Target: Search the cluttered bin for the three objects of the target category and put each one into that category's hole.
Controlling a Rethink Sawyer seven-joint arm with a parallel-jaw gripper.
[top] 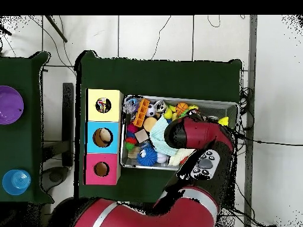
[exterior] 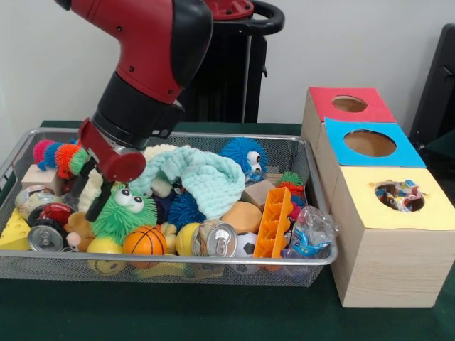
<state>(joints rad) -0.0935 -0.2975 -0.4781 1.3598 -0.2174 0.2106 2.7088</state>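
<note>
Here, the black gripper (exterior: 92, 188) is lowered into the wire-mesh bin (exterior: 213, 266) beside the green fuzzy googly-eyed toy (exterior: 122, 213), its fingers open.

Place: a robotics lab or test room is indicated.
Robot: a red and black robot arm (exterior: 142, 64) is mounted at a table covered in dark green cloth (exterior: 213, 312).
Test setup: a wire mesh bin (exterior: 213, 266) crammed with assorted toys and cans is set beside three pale wooden boxes with round holes in their yellow, blue and red tops (exterior: 384, 234).
Floor: pale tiles (top: 154, 35) crossed by loose black cables (top: 260, 142) are seen from overhead.
Wall: a plain white wall (exterior: 341, 42) is shown behind.
</note>
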